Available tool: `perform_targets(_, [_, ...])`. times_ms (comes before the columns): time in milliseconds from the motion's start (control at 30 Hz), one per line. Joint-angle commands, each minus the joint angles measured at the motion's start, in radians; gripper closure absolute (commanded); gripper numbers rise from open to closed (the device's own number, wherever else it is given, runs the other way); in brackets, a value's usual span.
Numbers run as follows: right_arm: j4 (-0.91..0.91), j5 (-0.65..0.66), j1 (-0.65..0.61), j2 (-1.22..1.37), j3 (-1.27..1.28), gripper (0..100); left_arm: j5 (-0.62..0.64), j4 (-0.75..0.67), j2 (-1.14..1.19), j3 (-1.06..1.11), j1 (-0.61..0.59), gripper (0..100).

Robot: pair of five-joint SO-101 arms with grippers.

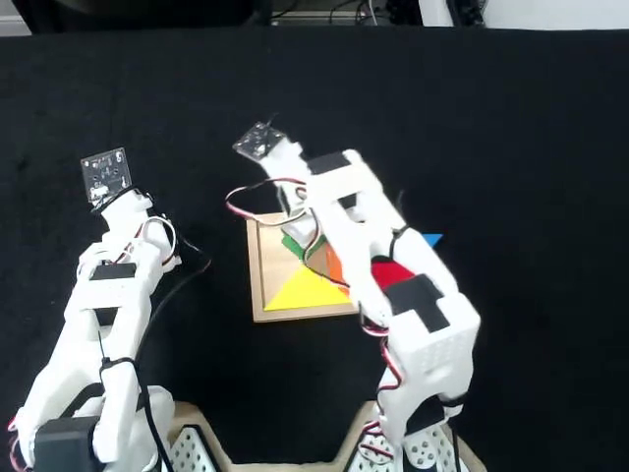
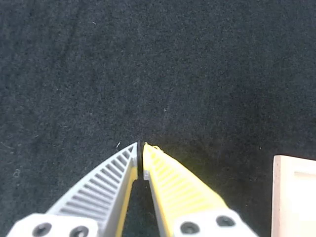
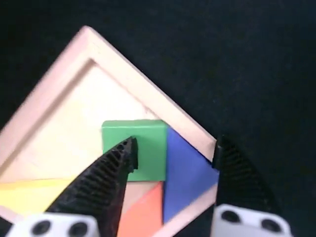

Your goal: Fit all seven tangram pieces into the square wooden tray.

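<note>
Pale wood shows under my right arm (image 1: 339,192): the square tray (image 1: 257,285) lies on the black-clothed desk (image 1: 511,128) a little left of centre, and the arm is bent over it from the near right. In the right wrist view the right gripper (image 3: 175,148) hangs above the tray with its two black fingers (image 3: 106,182) spread wide. One fingertip overlaps the green square (image 3: 148,148); I cannot tell whether it touches the piece. The other fingertip is out over the tray's rim. The blue triangle (image 3: 187,173) lies between the two tips, flush against the green square on one side and against the rim on the other. An orange piece (image 3: 145,215) butts up to both of them, and a yellow triangle (image 3: 29,195) lies beyond it. From the high view I place the yellow triangle in the tray's near left part, the orange piece just right of it and the green square toward the far side, with bare wood in the far left corner. A red piece (image 1: 388,270) shows through a gap between the arm's links; I cannot tell if it sits inside the tray. A second blue piece (image 1: 430,239) lies on the desk further right, apart from the tray. My left arm (image 1: 103,295) stands well left of the tray. The left gripper (image 2: 140,147) is over bare cloth, its grey and yellow fingers (image 2: 173,182) pressed together tip to tip, with the tray's edge near. The small boards (image 1: 106,173) on the wrists carry markings too small for me to read.
</note>
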Motion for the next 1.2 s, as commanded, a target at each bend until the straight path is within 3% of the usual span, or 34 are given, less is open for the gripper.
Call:
perform_targets(0, [0.000,0.008,0.049,-0.030,-0.001,75.1,-0.008,-0.018,-0.031,-0.004,0.012,97])
perform_targets(267, [0.081,0.008,0.054,-0.208,-0.007,75.1,-0.008,-0.018,-0.031,-0.004,0.012,97])
perform_targets(467, [0.209,0.026,0.206,-0.392,0.002,75.1,-0.008,-0.018,-0.031,-0.004,0.012,97])
perform_targets(600, [0.256,0.249,0.361,-0.406,0.081,74.8,-0.008,-0.018,-0.031,-0.004,0.012,97])
perform_targets(800, [0.110,0.456,0.555,-0.338,0.220,74.7,-0.008,-0.018,-0.031,-0.004,0.012,97])
perform_targets(1100, [0.101,1.003,0.620,-0.236,0.217,74.2,-0.008,-0.018,-0.031,-0.004,0.012,97])
perform_targets(1167, [0.127,1.082,0.620,-0.239,0.216,69.5,-0.008,-0.018,-0.031,-0.004,0.012,97])
